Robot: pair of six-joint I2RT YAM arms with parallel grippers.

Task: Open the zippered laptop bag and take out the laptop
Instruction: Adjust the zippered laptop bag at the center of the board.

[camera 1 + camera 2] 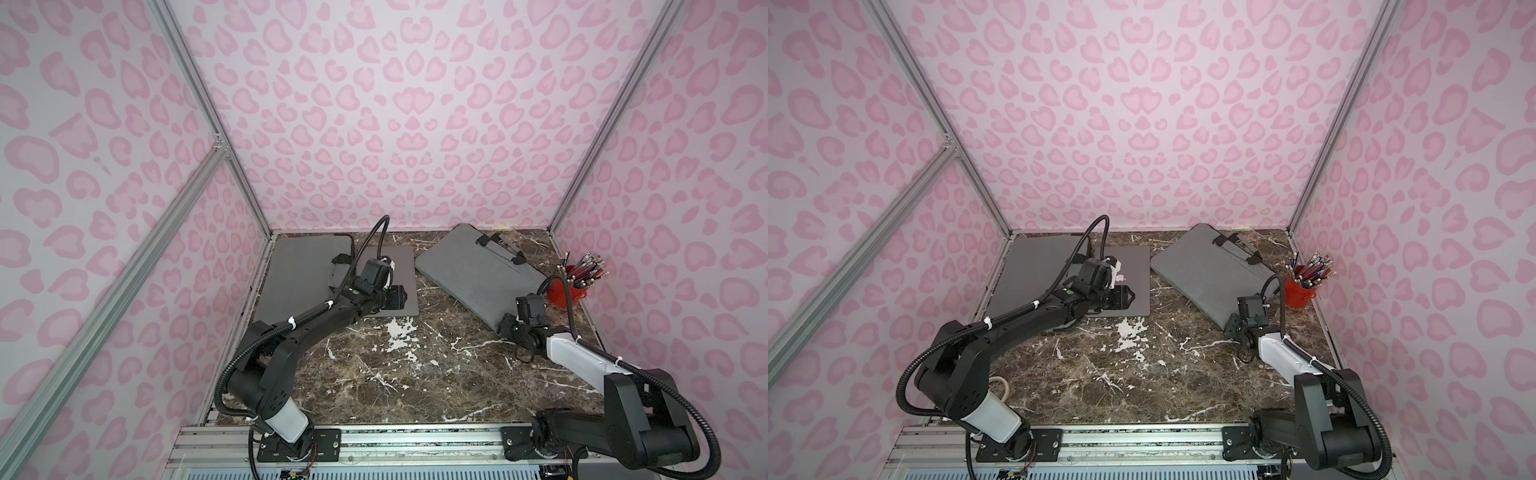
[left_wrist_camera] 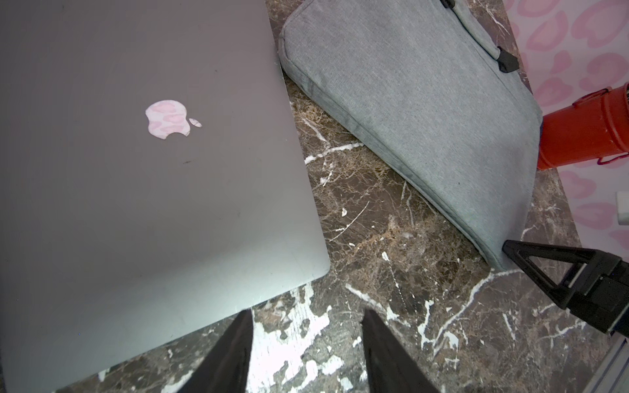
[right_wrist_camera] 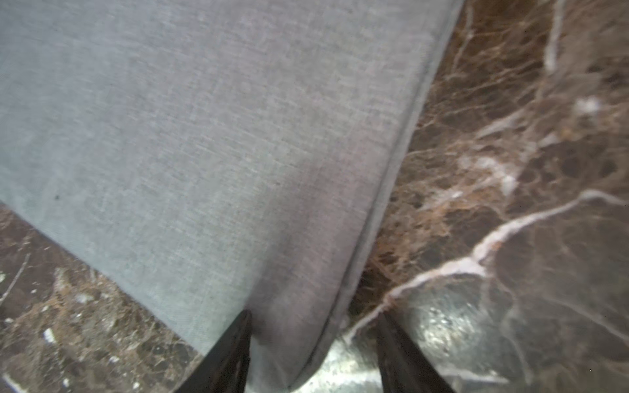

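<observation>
Pink leopard-print walls (image 1: 395,104) surround a brown marble bench (image 1: 415,374). The laptop (image 2: 136,187) lies flat and closed on the bench's far left part, outside both bags. It is just beside a dark bag (image 1: 299,270) that lies flat against the left wall. To the right, a light grey bag (image 1: 469,270) lies at an angle with its handles toward the back. Its nearest corner almost touches the laptop. A red cup (image 1: 567,293) of pencils (image 1: 584,268) stands by the right wall.

The left end effector (image 2: 306,311) is open and empty, near the laptop's front corner. The right end effector (image 3: 313,312) has its fingers spread across the grey bag's front corner, without pinching the fabric.
</observation>
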